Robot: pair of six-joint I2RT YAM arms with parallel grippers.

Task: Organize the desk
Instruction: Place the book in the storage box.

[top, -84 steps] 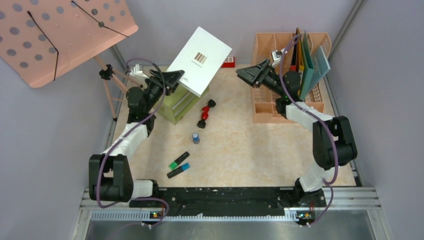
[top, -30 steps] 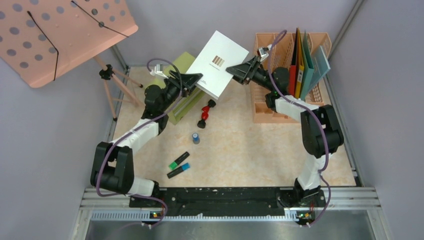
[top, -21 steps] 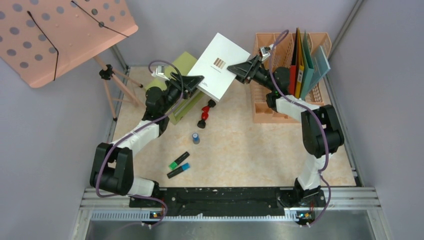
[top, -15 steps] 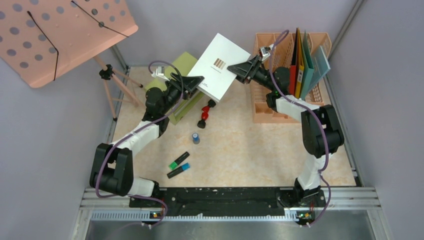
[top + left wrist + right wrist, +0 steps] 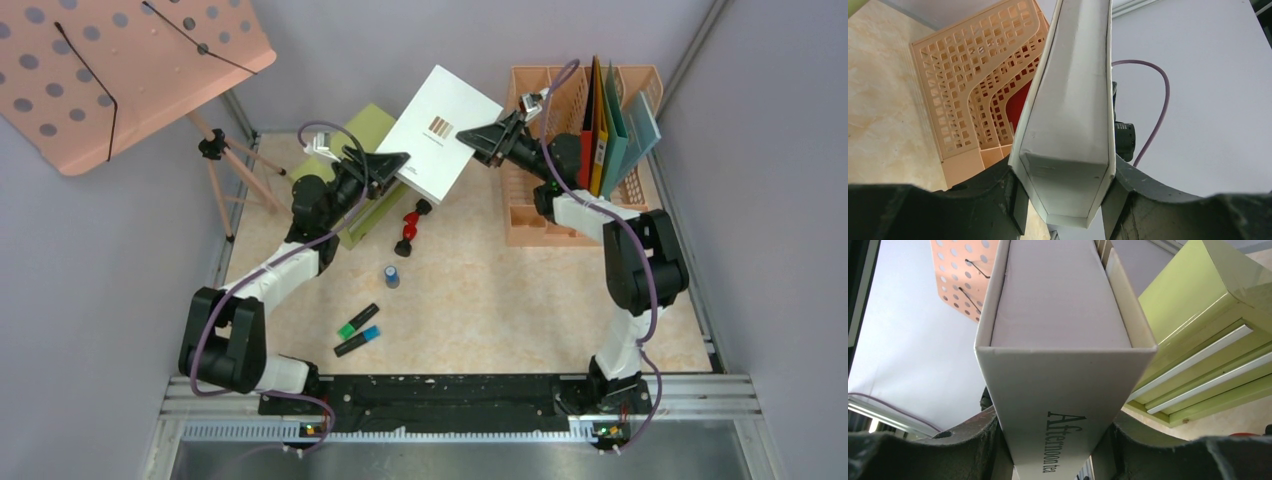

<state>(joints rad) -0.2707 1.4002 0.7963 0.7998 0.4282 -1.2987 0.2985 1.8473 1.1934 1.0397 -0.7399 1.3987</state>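
A white flat box [image 5: 440, 132] printed "Afternoon tea" hangs tilted above the back middle of the beige marble desk [image 5: 500, 300]. My left gripper [image 5: 393, 161] is shut on its lower left edge. My right gripper [image 5: 480, 140] is shut on its right edge. In the left wrist view the box [image 5: 1068, 115] sits clamped between the jaws of the left gripper [image 5: 1063, 200]. In the right wrist view the box [image 5: 1058, 340] fills the gap of the right gripper [image 5: 1053, 440], both jaws pressing its sides.
A green drawer cabinet [image 5: 358, 222] stands under the box's left end. A peach file rack [image 5: 530, 215] with upright folders [image 5: 610, 120] is at back right. A red-and-black piece [image 5: 408, 228], a small blue cap [image 5: 392, 275] and two highlighters [image 5: 357, 332] lie on the desk. A peach perforated board [image 5: 120, 70] is at far left.
The left arm carried the box rightward over the cabinet, and the right gripper came across from the rack and closed on its right edge. In the last second the box shifted slightly right.
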